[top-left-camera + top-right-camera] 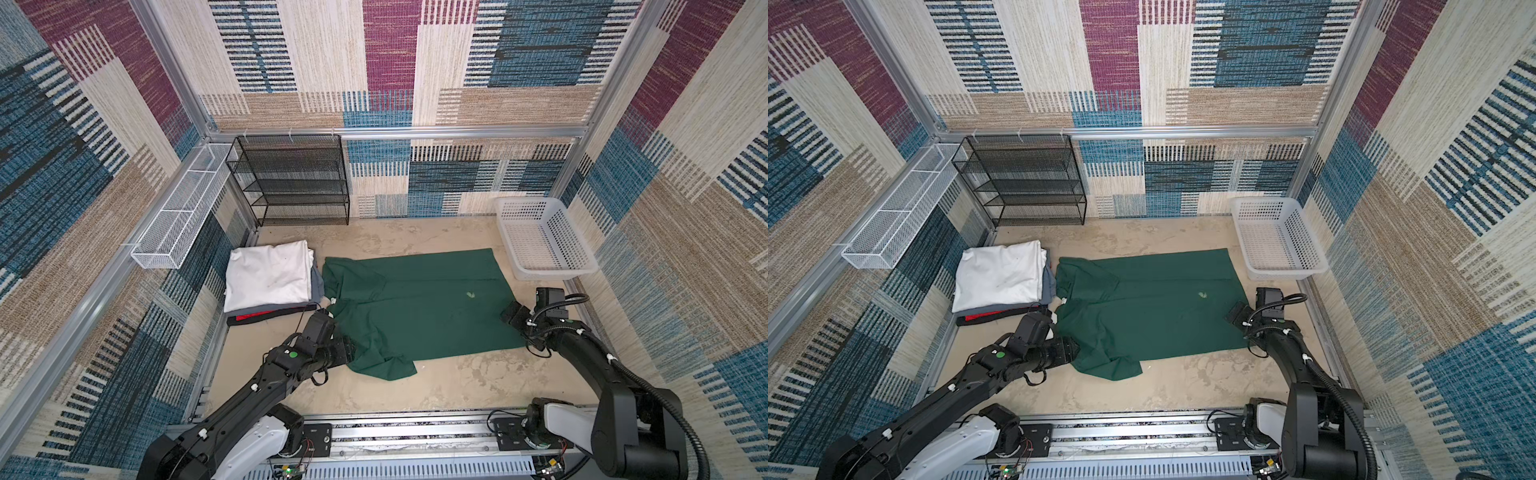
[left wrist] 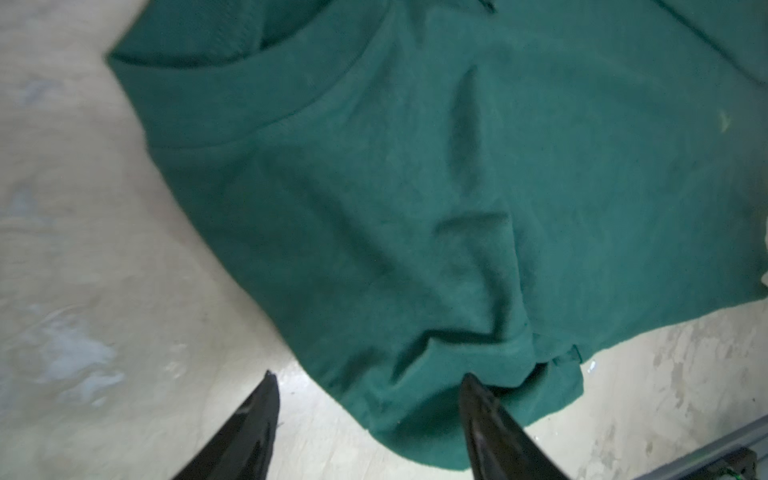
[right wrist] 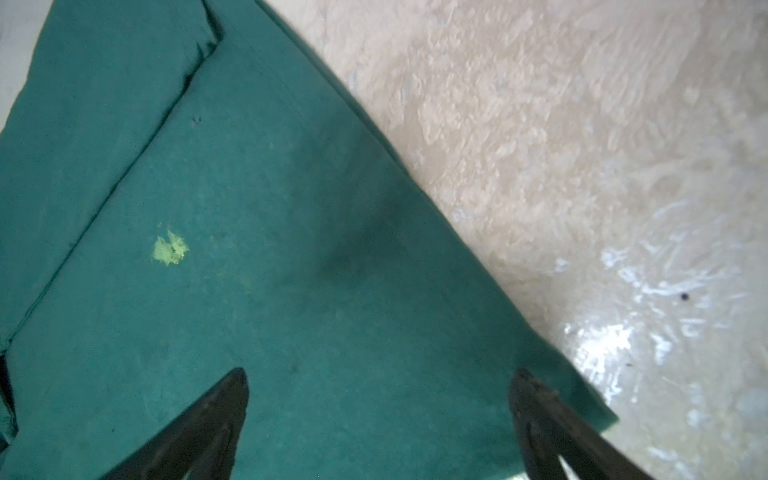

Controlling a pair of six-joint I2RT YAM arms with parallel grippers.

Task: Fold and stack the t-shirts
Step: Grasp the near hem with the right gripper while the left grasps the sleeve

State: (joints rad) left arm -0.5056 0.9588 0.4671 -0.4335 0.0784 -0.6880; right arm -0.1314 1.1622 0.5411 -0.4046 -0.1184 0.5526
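Looking down in both top views, I see the dark green short-sleeved cotton t-shirt (image 1: 419,307) lying in the middle of the mottled beige surface (image 1: 457,382). Its collar end points toward the left and its straight hem toward the right. A strip along its far side is folded over the body, which lies mostly flat. The near sleeve (image 1: 386,365) sticks out toward the front, rumpled. A small white neck label (image 1: 333,300) shows at the collar, and a pale yellow-green fleck (image 3: 170,249) sits on the cloth nearer the hem.

Just beside the collar end sits the stack: a white folded shirt (image 1: 270,278) on top, a grey folded shirt (image 1: 319,286) under it and a black-and-red folded shirt (image 1: 253,319) at the bottom.

My left arm (image 1: 257,382) reaches in low at the rumpled sleeve. Through its wrist camera I see the left jaws spread apart, one tip over bare surface and the other at the sleeve's edge, with nothing pinched between them. My right arm (image 1: 582,345) is at the near right hem corner. The right jaws are spread wide, both tips over green cloth just inside that corner, gripping nothing. I cannot tell whether they touch the fabric.

A white plastic lattice basket (image 1: 540,245) stands at the far right, near the hem but apart from it. A black wire-mesh shelf rack (image 1: 291,183) stands against the back wall, and a long white wire-mesh trough (image 1: 178,224) hangs on the left wall.
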